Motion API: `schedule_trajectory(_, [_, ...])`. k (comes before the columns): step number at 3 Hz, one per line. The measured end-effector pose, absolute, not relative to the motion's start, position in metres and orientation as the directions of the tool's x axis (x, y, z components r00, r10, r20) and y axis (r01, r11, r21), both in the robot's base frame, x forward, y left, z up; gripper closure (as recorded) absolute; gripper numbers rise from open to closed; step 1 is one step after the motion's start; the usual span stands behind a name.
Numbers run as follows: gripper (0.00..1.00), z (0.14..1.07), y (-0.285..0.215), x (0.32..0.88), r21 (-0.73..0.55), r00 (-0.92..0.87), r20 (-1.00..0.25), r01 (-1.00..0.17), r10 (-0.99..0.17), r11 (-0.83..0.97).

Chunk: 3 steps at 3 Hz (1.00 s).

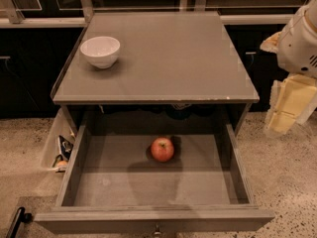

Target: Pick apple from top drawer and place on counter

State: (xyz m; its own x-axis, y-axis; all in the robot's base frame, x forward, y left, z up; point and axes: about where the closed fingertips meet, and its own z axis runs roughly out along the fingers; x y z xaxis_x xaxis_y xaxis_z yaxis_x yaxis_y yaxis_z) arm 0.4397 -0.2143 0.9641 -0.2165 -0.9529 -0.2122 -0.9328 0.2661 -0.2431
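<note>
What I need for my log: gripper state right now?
Gripper: right of the counter, away from the apple in the top drawer; open or closed cannot be told.

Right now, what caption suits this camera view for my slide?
Apple in the open top drawer, white bowl on the counter, hand at the right edge.

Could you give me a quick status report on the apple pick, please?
Hand right of the counter, outside the top drawer. Apple on drawer bottom, mid-rear, ungrasped. White bowl on counter's back-left; nothing covers the apple.
</note>
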Motion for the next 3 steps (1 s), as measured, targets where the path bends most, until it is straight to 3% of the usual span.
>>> schedule_trajectory(3, [0.00, 0.854, -0.186, 0.442, -0.184, -0.193, -0.371, -0.944, -0.908, 0.275])
